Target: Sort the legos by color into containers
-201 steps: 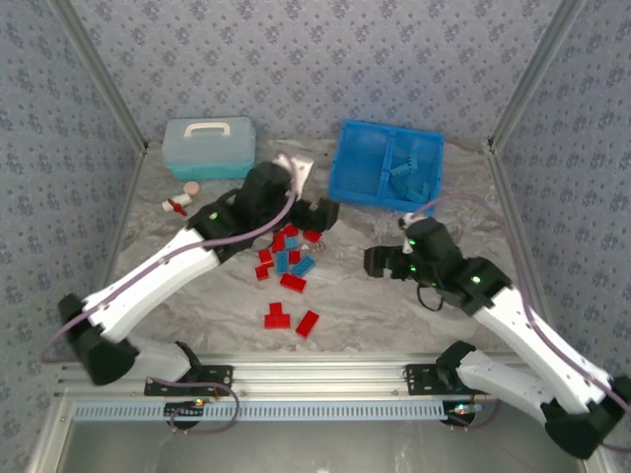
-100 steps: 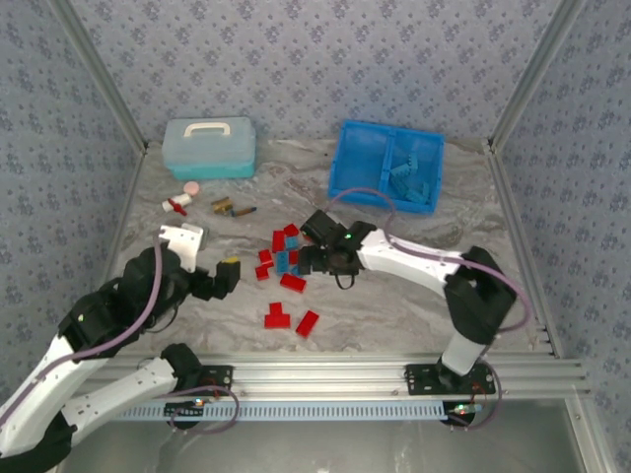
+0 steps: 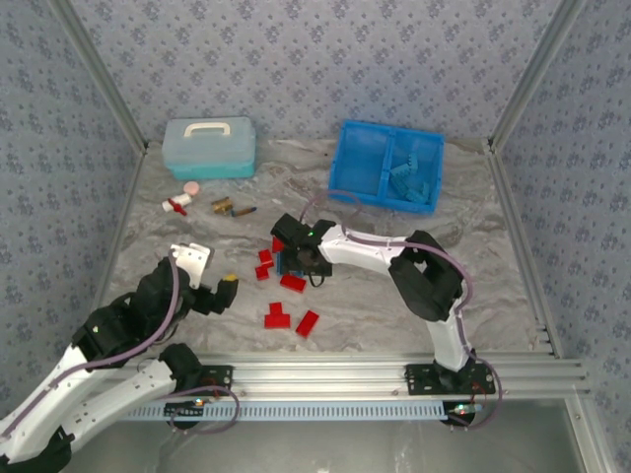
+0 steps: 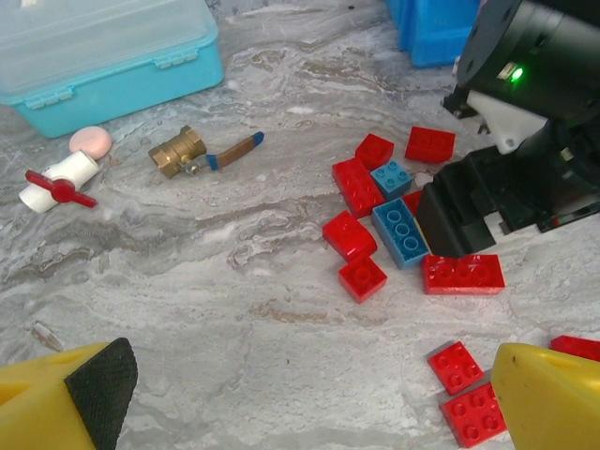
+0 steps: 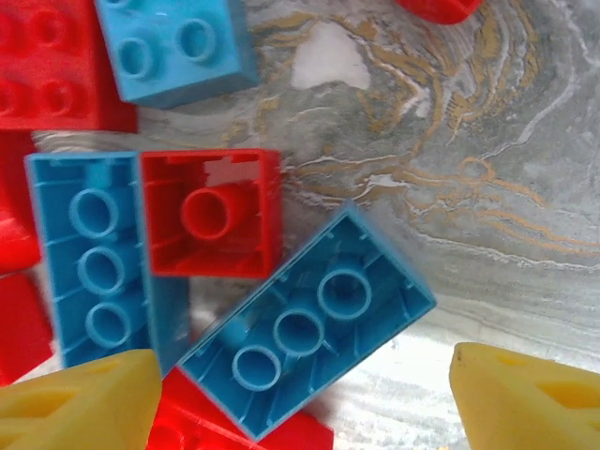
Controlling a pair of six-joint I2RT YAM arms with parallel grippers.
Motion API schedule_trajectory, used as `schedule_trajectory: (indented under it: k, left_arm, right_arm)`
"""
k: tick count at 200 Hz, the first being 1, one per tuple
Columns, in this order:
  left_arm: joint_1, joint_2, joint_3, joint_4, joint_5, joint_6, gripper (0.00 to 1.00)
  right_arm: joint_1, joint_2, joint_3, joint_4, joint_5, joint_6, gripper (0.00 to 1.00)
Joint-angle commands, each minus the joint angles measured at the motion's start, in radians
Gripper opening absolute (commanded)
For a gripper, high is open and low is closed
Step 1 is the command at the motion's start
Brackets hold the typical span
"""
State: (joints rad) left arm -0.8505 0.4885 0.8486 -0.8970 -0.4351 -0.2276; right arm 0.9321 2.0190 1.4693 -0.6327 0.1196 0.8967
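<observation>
Red and light blue legos (image 3: 293, 283) lie scattered mid-table. My right gripper (image 3: 293, 260) hangs low over the pile, open. In the right wrist view an upturned light blue lego (image 5: 309, 323) lies between its yellow fingertips (image 5: 525, 398), closer to the left one, with a gap on the right. An upturned red lego (image 5: 211, 214) and another blue one (image 5: 89, 262) lie beside it. My left gripper (image 3: 212, 281) is open and empty, pulled back near-left of the pile; its view shows the cluster (image 4: 403, 232). The blue tray's containers (image 3: 357, 163) stand at the back, just right of centre, with blue legos (image 3: 409, 179) in the right one.
A pale blue lidded box (image 3: 209, 146) stands at the back left. A pink-and-white piece (image 3: 178, 202) and a brass valve (image 3: 232, 207) lie in front of it. Three red legos (image 3: 277, 315) lie near the front rail. Metal frame posts border the table.
My left arm pulled back from the pile to the near left. My right arm swung from the right side across to the pile and came down over the blue lego.
</observation>
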Motion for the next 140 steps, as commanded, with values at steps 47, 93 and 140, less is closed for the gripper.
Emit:
schedule_trajectory:
  k: [47, 93, 140]
  left_arm:
    - [0.008, -0.011, -0.006, 0.052, -0.011, 0.032, 0.99]
    - [0.007, -0.007, -0.009, 0.063, -0.006, 0.031, 0.99]
    - [0.007, -0.005, -0.019, 0.127, 0.187, 0.075, 0.99]
  right_arm:
    - [-0.019, 0.045, -0.006, 0.001, 0.016, 0.038, 0.83]
    - [-0.046, 0.070, -0.007, -0.039, 0.058, 0.028, 0.72]
    - [-0.065, 0.039, -0.077, -0.016, 0.063, 0.018, 0.49]
